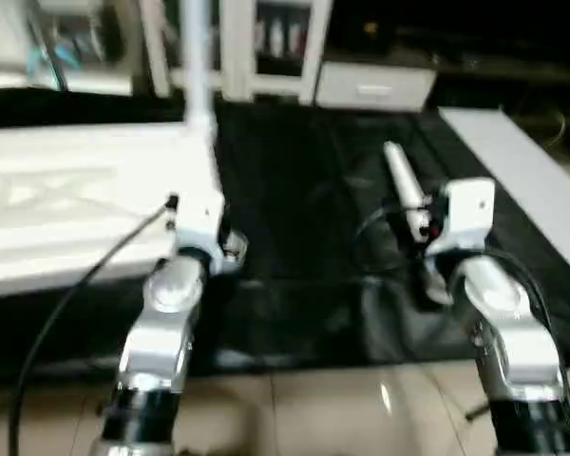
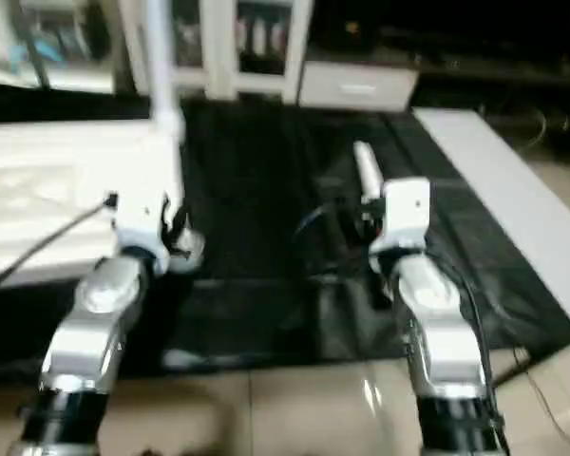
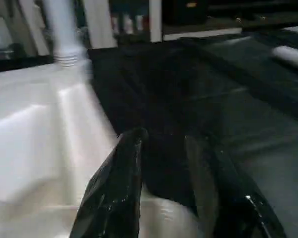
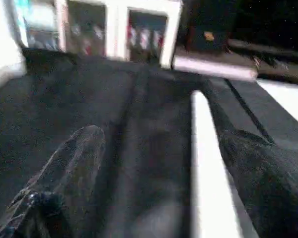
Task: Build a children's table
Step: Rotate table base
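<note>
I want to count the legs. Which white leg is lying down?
The leg on the black mat, between the right gripper's open fingers. The other leg stands upright, already fitted in the tabletop's corner.

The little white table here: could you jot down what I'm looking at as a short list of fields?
Tabletop: white tabletop lying underside up on a black mat, at the robot's left
Fitted leg: one white leg standing upright in the far corner socket
Loose leg: white leg lying on the mat
Left end effector: at the tabletop's near corner, partly open
Right end effector: wide open, fingers either side of the loose leg
</note>
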Robot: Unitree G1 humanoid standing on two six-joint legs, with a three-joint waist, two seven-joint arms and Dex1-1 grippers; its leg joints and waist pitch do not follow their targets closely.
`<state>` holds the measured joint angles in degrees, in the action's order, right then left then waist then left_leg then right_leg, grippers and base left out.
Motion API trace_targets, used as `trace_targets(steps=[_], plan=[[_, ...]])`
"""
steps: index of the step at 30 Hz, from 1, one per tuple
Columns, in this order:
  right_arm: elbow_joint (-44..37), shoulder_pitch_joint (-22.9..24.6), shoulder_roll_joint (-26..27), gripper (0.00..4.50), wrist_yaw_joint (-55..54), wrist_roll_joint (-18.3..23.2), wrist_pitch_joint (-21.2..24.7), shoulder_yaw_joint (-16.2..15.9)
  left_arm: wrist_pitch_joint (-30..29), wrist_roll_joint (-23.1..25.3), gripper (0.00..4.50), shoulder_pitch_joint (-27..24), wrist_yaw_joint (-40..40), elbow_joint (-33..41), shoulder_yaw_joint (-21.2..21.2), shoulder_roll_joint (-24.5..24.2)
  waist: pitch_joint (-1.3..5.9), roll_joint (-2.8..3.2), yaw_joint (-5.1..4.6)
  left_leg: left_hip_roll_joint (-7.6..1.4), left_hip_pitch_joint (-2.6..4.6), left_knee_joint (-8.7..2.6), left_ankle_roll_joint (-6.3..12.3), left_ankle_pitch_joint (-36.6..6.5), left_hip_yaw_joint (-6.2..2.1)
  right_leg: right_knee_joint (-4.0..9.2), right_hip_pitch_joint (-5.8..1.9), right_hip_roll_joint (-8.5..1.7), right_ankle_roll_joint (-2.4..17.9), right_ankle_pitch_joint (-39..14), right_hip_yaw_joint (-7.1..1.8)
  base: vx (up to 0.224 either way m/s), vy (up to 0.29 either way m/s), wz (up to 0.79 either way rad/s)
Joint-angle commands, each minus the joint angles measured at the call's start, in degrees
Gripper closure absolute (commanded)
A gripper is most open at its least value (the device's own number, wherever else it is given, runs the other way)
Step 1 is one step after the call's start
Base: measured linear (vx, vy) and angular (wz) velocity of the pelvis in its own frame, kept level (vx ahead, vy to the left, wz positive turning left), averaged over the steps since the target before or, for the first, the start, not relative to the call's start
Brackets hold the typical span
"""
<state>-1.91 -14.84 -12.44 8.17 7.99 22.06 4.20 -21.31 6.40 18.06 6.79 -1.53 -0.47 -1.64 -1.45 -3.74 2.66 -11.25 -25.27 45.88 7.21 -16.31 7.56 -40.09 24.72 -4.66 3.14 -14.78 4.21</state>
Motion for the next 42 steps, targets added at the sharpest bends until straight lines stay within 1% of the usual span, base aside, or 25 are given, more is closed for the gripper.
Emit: trace_targets(steps=[1, 2, 3, 4, 5, 6, 7, 8, 9, 10, 11, 12, 13, 14, 15, 18, 22, 25, 28, 30, 32, 33, 37, 40, 42], plan=[[-1.6, -0.3, 0.2, 0.46, 0.2, -0.3, 0.4, 0.4, 0.0, -0.2, 2.92, 1.2, -0.1, -0.4, -0.3, -0.6, 2.91, -1.23, 1.00, 4.81, -0.58, 1.60, -3.04, -7.5, 1.73, 10.01, -5.30, -5.63, 25.2, 0.1, -2.66, -0.077, -0.237, -0.02], [-1.6, -0.2, 0.2, 0.46, 0.2, -0.3, 0.5, 0.4, 0.0, -0.3, 2.92, 1.4, 0.1, -0.5, -0.4, -0.7, 2.65, -0.79, 0.78, 4.62, 0.46, 0.59, -3.94, -8.8, 1.48, 10.90, -5.13, -6.16, 22.6, -3.3, -2.89, -0.085, -0.194, 0.07], [-1.8, 0.2, 0.2, 0.46, 0.1, -0.2, 0.4, 0.7, -1.4, -2.5, 2.92, 2.1, 1.4, -1.0, 0.3, 0.0, 2.15, 1.10, 0.15, 3.22, 2.01, -3.49, -2.94, -9.4, 0.62, 12.89, -5.37, -6.41, 15.5, -12.4, -2.53, -0.085, -0.194, 0.07], [-1.7, 0.3, 0.2, 0.46, 0.0, -0.2, 0.3, 0.8, -1.6, -2.9, 2.92, 2.2, 1.7, -1.2, 0.5, 0.2, 2.30, 2.91, 0.30, 1.44, 3.31, -6.52, -2.00, -7.0, -0.05, 13.92, -5.72, -6.16, 10.1, -15.6, -1.89, -0.094, -0.193, 0.01], [-1.6, 0.4, 0.2, 0.46, 0.0, -0.2, 0.3, 0.8, -2.0, -2.9, 2.92, 2.4, 1.5, -1.2, 0.6, 0.2, 3.09, 4.96, -1.17, -9.60, 5.92, -13.62, 2.28, 3.0, -7.12, 8.52, -4.26, -1.88, -0.8, -10.7, 2.16, -0.083, -0.176, -0.01], [-1.1, 0.3, 0.3, 0.46, -0.2, -0.1, 0.1, 1.0, -2.3, -2.1, 2.92, 2.7, 1.1, -1.2, 0.2, -0.1, 3.09, 4.52, -1.98, -12.03, 7.88, -13.70, 10.09, 8.5, -7.29, 1.69, -0.71, -3.00, -4.5, -5.3, 0.23, -0.083, -0.176, -0.01], [-1.0, 0.3, 0.3, 0.46, -0.2, -0.1, 0.0, 1.1, -2.3, -1.9, 2.92, 2.7, 1.1, -1.1, 0.0, -0.2, 2.88, 2.77, -1.66, -6.09, 7.23, -11.36, 11.95, 9.4, -3.60, 3.57, -0.46, -4.66, -1.8, 4.4, -2.75, -0.067, -0.126, 0.03], [-0.7, 0.0, 0.4, 0.46, -0.4, 0.0, 0.0, 1.1, -2.0, -1.4, 2.92, 2.6, 1.3, -0.9, -0.4, -0.5, 3.02, 1.28, -1.23, -1.93, 5.83, -9.74, 10.17, 8.3, -1.65, 5.46, -1.80, -5.93, -0.7, 6.3, -4.21, -0.107, -0.142, -0.05], [-0.2, -0.5, 0.4, 0.46, -0.7, 0.0, 0.1, 1.1, -1.4, -0.6, 2.92, 2.5, 1.6, -0.5, -1.2, -1.2, 2.64, -0.16, 1.71, 1.36, 1.54, -6.74, 4.25, 2.1, -0.72, 9.82, -6.00, -11.66, -5.1, -2.7, -8.08, -0.107, -0.142, -0.05], [-0.2, -0.5, 0.4, 0.46, -0.7, 0.0, 0.1, 1.1, -1.4, -0.6, 2.92, 2.5, 1.6, -0.5, -1.2, -1.2, 2.35, 0.32, 2.80, 0.52, 2.16, -6.07, 0.09, 0.5, -1.47, 10.76, -5.22, -13.32, -5.8, -11.3, -8.85, -0.125, -0.137, -0.13], [0.4, -1.3, 0.7, 0.46, -1.1, -0.1, 0.5, 1.2, -2.1, -0.8, 2.92, 2.4, 2.4, -0.3, -1.9, -1.7, 2.31, 0.02, 3.11, 1.07, 1.09, -6.81, -3.79, 1.5, -1.97, 10.39, -6.57, -11.63, -6.6, -22.3, -8.01, -0.093, -0.081, -0.07], [0.6, -1.7, 0.8, 0.46, -1.3, -0.1, 0.7, 1.3, -1.9, -1.2, 2.92, 2.5, 2.5, -0.3, -1.9, -1.7, 1.67, 0.71, 3.56, 0.90, 2.08, -9.37, -4.77, 3.5, -1.72, 10.84, -5.23, -9.14, -4.1, -26.9, -6.69, -0.093, -0.081, -0.07], [0.6, -1.7, 0.8, 0.46, -1.3, -0.1, 0.8, 1.4, -1.9, -1.3, 2.92, 2.5, 2.4, -0.3, -1.8, -1.7, 1.21, 1.34, 2.80, 0.11, 3.35, -12.72, -5.36, 2.4, -1.07, 10.25, -4.20, -5.36, -1.0, -25.0, -4.06, -0.086, -0.036, 0.01], [0.7, -1.9, 1.0, 0.46, -1.4, 0.0, 1.0, 1.5, -2.2, -1.6, 2.92, 2.6, 2.1, -0.3, -1.5, -1.6, 1.23, 1.46, 2.34, -0.24, 3.98, -13.73, -5.89, 0.1, -0.86, 9.85, -3.89, -3.68, -0.1, -23.1, -2.94, -0.060, -0.013, 0.06], [0.7, -2.0, 1.1, 0.46, -1.3, 0.2, 1.1, 1.6, -2.6, -1.7, 2.92, 2.8, 1.6, -0.5, -1.1, -1.5, 1.56, 2.41, 1.66, -1.57, 5.26, -14.75, -7.62, -5.2, -1.16, 9.32, -3.51, -2.44, 1.5, -18.7, -2.27, -0.060, -0.013, 0.06], [0.5, -1.8, 1.0, 0.46, -0.8, 0.6, 1.2, 1.3, -1.9, -2.6, 2.92, 2.9, 1.5, -0.8, -0.1, -1.5, 1.54, 2.74, 1.23, -2.26, 5.70, -15.77, -9.55, -10.5, -0.29, 10.04, -3.90, -3.20, 5.1, -12.3, -2.49, -0.052, 0.008, 0.09], [0.3, -1.1, 1.3, 0.46, -0.4, 0.5, 1.1, 1.1, -1.0, -4.3, 2.92, 2.3, 2.9, 0.1, 0.2, -1.7, 1.51, 2.24, 1.24, -2.01, 5.04, -15.98, -10.67, -10.7, 0.18, 10.58, -4.10, -3.75, 3.6, -15.4, -2.71, 0.000, 0.000, 0.00], [0.3, -0.9, 1.5, 0.46, -0.1, 0.3, 1.0, 0.6, -0.8, -4.4, 2.92, 2.0, 2.5, 0.3, 0.5, -1.6, 1.34, 2.30, 0.97, -1.81, 6.20, -16.39, -11.29, -18.9, 0.01, 11.23, -4.25, -3.77, 1.0, -25.4, -2.26, 0.000, 0.000, 0.00], [0.3, -1.0, 1.6, 0.46, -0.1, 0.6, 1.0, 0.4, -0.7, -4.8, 2.92, 1.8, 2.6, 0.5, 0.6, -1.5, 1.07, 2.30, 0.29, -1.57, 7.43, -16.66, -10.02, -23.4, 0.18, 12.20, -4.67, -3.39, 1.0, -30.0, -1.52, 0.018, -0.002, 0.00], [0.3, -1.1, 1.6, 0.46, 0.2, 0.7, 1.0, 0.4, -0.7, -5.0, 2.92, 1.7, 2.7, 0.6, 0.6, -1.6, 1.04, 2.37, -0.09, -1.23, 8.17, -17.07, -8.12, -22.7, 0.61, 13.16, -5.87, -3.38, 1.8, -31.0, -1.06, 0.071, -0.004, -0.02], [0.4, -1.2, 1.6, 0.46, 0.4, 0.6, 1.0, 0.4, -0.6, -5.1, 2.92, 1.7, 2.6, 0.7, 0.4, -1.7, 1.37, 2.09, -0.24, -1.21, 7.82, -17.42, -7.29, -19.4, 0.80, 12.92, -6.96, -3.40, 3.0, -28.2, -1.31, 0.086, -0.001, -0.01], [0.6, -1.3, 1.6, 0.46, 0.4, 0.6, 0.9, 0.5, -0.7, -5.1, 2.92, 1.7, 2.4, 0.6, 0.3, -1.8, 1.51, 2.01, -0.28, -1.12, 8.06, -17.49, -6.59, -17.8, 1.08, 12.61, -7.21, -3.25, 4.6, -25.5, -1.49, 0.091, 0.000, 0.00], [0.9, -1.4, 1.5, 0.46, 0.3, 0.6, 0.8, 0.5, -0.6, -5.1, 2.92, 1.8, 2.4, 0.3, 0.2, -1.9, 2.90, 1.96, -0.01, -0.02, 6.78, -16.39, -1.72, -3.2, 1.77, 10.32, -9.71, -2.72, 11.2, -7.8, -1.87, 0.103, 0.001, 0.01], [1.1, -1.6, 1.4, 0.46, 0.3, 0.6, 0.7, 0.4, -0.6, -5.2, 2.92, 2.0, 2.4, 0.2, 0.2, -1.9, 3.54, 2.00, 0.27, 0.80, 6.70, -15.24, 3.10, 5.7, 1.68, 8.54, -10.50, -1.98, 14.6, 3.4, -1.78, 0.119, 0.006, 0.04], [1.3, -1.7, 1.4, 0.46, 0.4, 0.5, 0.7, 0.4, -0.6, -5.2, 2.92, 2.0, 2.4, 0.2, 0.1, -2.0, 3.81, 2.06, 0.27, 0.96, 7.19, -14.68, 6.36, 11.2, 1.33, 7.51, -10.33, -1.44, 15.4, 8.1, -1.42, 0.117, 0.004, 0.06]])
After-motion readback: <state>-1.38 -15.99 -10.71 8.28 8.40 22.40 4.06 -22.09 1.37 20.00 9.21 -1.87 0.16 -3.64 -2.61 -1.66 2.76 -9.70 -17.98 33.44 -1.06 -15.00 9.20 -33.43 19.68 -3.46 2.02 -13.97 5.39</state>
